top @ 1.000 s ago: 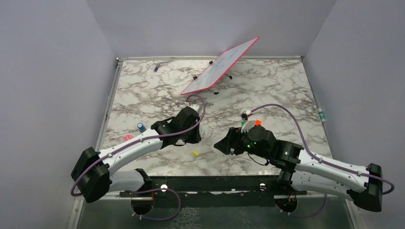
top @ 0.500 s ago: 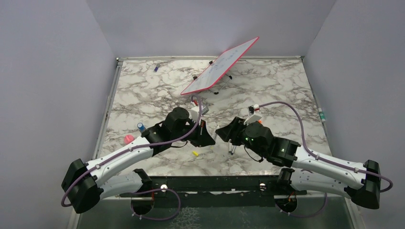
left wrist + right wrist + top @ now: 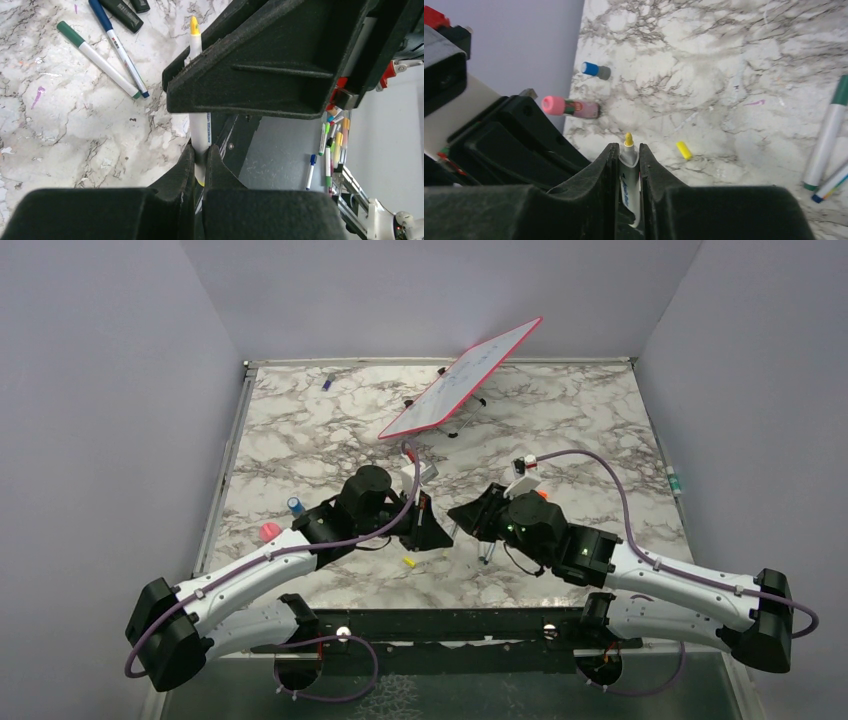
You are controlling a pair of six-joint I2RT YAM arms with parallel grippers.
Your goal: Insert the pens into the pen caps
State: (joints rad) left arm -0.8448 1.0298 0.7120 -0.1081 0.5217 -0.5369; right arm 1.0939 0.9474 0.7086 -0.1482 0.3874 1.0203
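Note:
A thin white pen with a bare yellow tip (image 3: 194, 24) is held between both grippers above the table. My left gripper (image 3: 200, 155) is shut on the lower barrel of the pen (image 3: 199, 130). My right gripper (image 3: 628, 152) is shut on the same pen just behind its yellow tip (image 3: 628, 138). In the top view the two grippers meet nose to nose, left gripper (image 3: 428, 532) and right gripper (image 3: 462, 518). A small yellow cap (image 3: 683, 150) lies on the marble below, also seen as the yellow cap (image 3: 408, 562).
A green-ended pen (image 3: 97, 57), a blue-ended pen (image 3: 117, 47) and black highlighters (image 3: 120, 9) lie on the marble beside the right arm. A blue cap (image 3: 295, 506) and a pink-topped piece (image 3: 268, 530) sit at the left. A tilted whiteboard (image 3: 460, 378) stands at the back.
The left arm swung right with the pen and the right arm moved in to meet it. The right gripper's jaws went from wide open to closed on the pen.

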